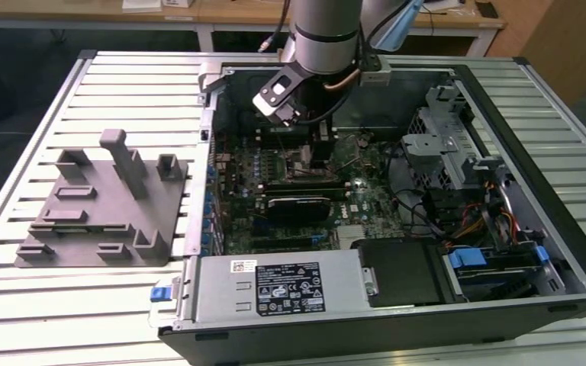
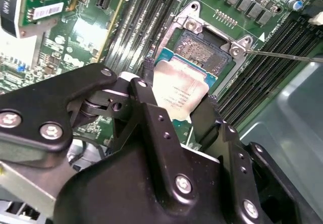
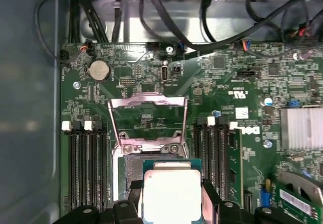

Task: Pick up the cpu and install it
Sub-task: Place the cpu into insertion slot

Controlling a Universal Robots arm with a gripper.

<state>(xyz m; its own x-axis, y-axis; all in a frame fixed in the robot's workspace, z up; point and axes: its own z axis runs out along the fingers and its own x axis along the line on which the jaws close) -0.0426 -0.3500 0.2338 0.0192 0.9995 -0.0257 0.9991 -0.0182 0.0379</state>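
Black gripper [image 2: 180, 85] links fill the foreground of the second wrist view, and the two fingers [image 2: 147, 70] are clamped on opposite edges of the cpu [image 2: 177, 94], silver-white top facing the camera. In the first wrist view the cpu [image 3: 171, 193] sits between the same fingers [image 3: 134, 200], partly over the open socket [image 3: 132, 167]; contact with the socket cannot be determined. The socket's metal load plate [image 3: 147, 120] stands raised on the far side of the opening, and the wire lever [image 2: 282, 56] is swung clear. Memory slots [image 3: 86, 163] flank the socket on the green motherboard [image 3: 227, 93]. In the exterior view the arm [image 1: 323, 30] reaches down into the open computer case [image 1: 552, 198], which lies on a slatted table [image 1: 69, 305] beside a grey plastic fixture [image 1: 100, 206].
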